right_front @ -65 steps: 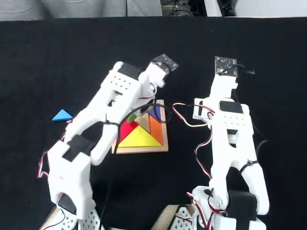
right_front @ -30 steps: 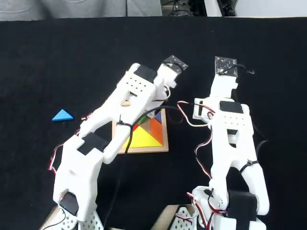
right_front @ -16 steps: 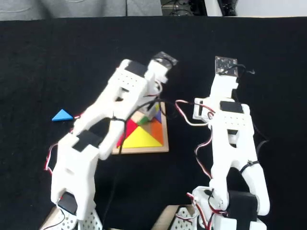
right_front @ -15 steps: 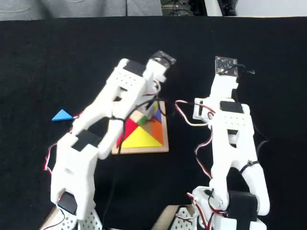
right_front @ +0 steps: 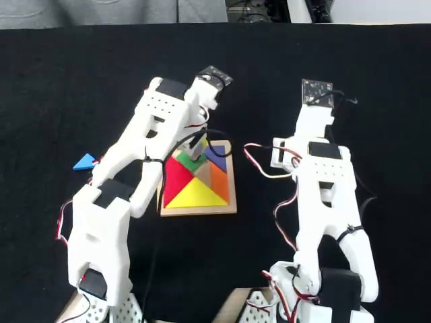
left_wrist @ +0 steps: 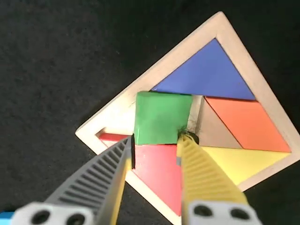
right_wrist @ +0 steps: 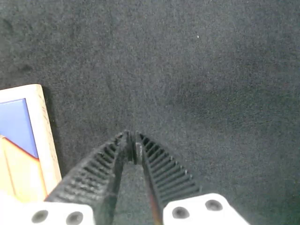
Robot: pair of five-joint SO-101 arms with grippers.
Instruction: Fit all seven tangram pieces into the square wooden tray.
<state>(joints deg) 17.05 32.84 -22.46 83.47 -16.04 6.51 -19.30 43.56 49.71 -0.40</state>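
Left claw (left_wrist: 157, 143): parted to the green square's width, its tips at two neighbouring corners of the square (left_wrist: 161, 117), seemingly pinching it.
Square: inside the tray (left_wrist: 236, 56), in the tray's upper half near the centre of the high view, one edge along the dark blue piece (left_wrist: 206, 75); bare wood shows on two sides of it.
Relation: the square lies straight ahead of the tips, its sides in line with the fingers.
Right claw (right_wrist: 131, 140): closed, empty, over bare desk (right_front: 377, 81) right of the tray in the high view.
Loose triangle (right_front: 84, 162): at the left of the high view, nearer the left arm.
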